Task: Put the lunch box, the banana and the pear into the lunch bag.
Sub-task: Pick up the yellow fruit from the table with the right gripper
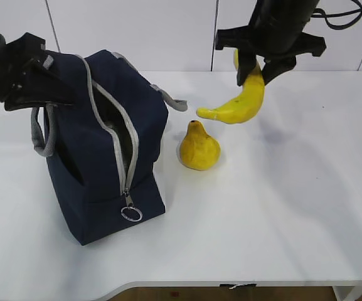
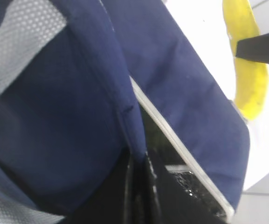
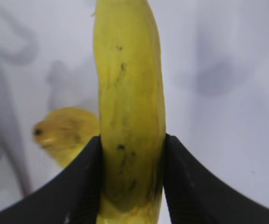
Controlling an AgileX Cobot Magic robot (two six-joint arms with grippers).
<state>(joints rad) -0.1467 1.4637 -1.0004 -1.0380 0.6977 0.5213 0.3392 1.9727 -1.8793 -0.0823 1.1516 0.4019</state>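
Observation:
The navy lunch bag (image 1: 99,182) stands at the left of the white table, its grey zipper open. My left gripper (image 1: 64,94) is shut on the bag's top fabric edge (image 2: 125,112); its dark fingers (image 2: 134,196) pinch the cloth. The inside of the opening looks dark; I cannot tell whether the lunch box is there. My right gripper (image 1: 259,72) is shut on the banana (image 1: 240,106) and holds it in the air to the right of the bag; the banana fills the right wrist view (image 3: 129,93). The pear (image 1: 199,147) stands on the table beside the bag.
The zipper's ring pull (image 1: 131,214) hangs at the bag's front lower corner. A grey handle (image 1: 174,100) lies over the bag's far side. The table's front edge (image 1: 231,283) runs along the bottom. The pear also shows blurred in the right wrist view (image 3: 66,130).

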